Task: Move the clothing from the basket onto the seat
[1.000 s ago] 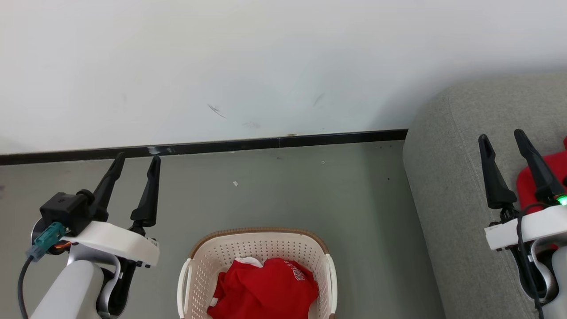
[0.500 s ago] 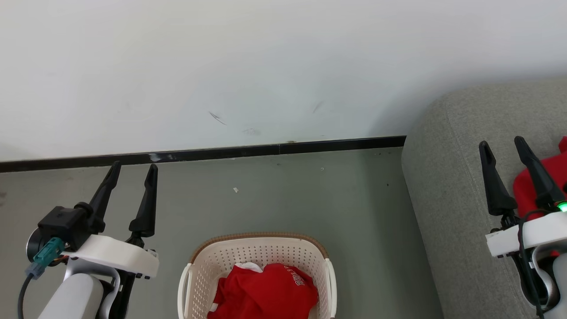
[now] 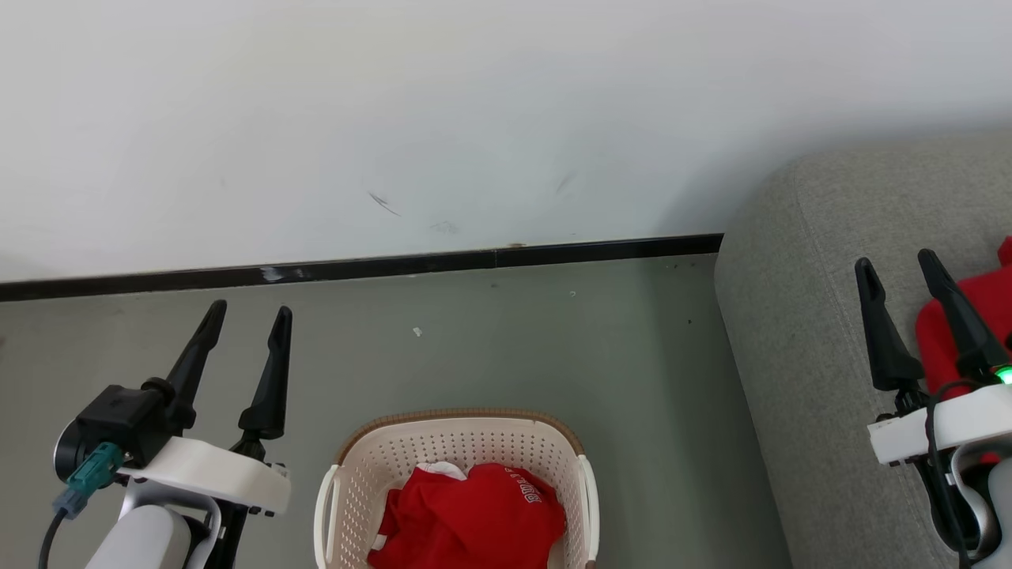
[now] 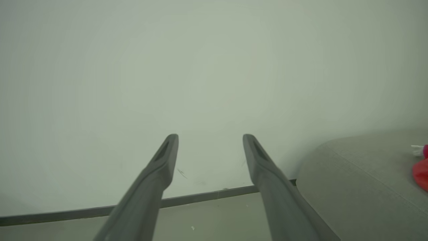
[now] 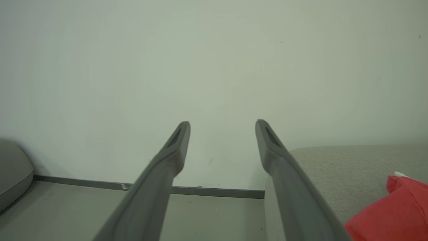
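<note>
red clothing (image 3: 474, 518) in the basket (image 3: 458, 415), more on the sofa (image 3: 791, 332)

in the head view the basket stood upright on the grey floor (image 3: 553, 340) at the lower middle. the red clothing lay crumpled inside it, with white trim at its upper left and pale lettering near its upper right edge. the sofa rose to the basket's right, apart from it. a second red garment (image 3: 992, 296) lay on the sofa's cushion at the far right, partly behind one dark finger of the right gripper (image 3: 895, 259).

the right gripper hung above the sofa's rounded end with its fingers spread wide and nothing between them. the left gripper (image 3: 250, 308) hung over the floor to the left of the basket, well clear of it, its fingers just as wide and empty. both pointed toward the white wall (image 3: 474, 118) and the black skirting (image 3: 395, 265) at its foot. each wrist view looked between the spread fingers at that wall, with a corner of red fabric on the sofa at the right edge.
</note>
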Tool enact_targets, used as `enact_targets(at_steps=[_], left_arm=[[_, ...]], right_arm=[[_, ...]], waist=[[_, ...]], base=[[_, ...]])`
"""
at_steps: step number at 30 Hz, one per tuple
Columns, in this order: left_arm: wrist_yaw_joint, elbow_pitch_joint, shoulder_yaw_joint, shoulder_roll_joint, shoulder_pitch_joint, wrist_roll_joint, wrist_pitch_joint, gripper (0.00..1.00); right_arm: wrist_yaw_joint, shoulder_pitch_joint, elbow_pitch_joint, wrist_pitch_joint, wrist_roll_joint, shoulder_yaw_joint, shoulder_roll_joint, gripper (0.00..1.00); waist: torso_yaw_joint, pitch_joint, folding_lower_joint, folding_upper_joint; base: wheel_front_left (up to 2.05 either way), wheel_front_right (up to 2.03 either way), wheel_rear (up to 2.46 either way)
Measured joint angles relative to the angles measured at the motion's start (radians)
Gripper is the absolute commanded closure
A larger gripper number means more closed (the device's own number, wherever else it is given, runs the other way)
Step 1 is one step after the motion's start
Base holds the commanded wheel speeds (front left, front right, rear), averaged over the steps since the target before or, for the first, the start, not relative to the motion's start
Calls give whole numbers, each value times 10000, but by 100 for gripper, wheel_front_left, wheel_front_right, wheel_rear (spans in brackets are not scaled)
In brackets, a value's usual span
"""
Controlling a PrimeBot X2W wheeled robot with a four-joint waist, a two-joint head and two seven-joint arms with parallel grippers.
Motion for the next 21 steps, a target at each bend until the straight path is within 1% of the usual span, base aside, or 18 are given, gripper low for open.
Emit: enact_targets(at_steps=[12,21], left_arm=[[-15,2,-305,38,222,-2,36,0],[-119,48,-627,29,223,-2,382,0]], right_arm=[[0,0,-146,0,13,13,10,0],[0,-51,-330,0,13,102,56,0]], waist=[[-116,345,0,0],[-299,797,0,0]], base=[[0,0,0],[0,0,0]])
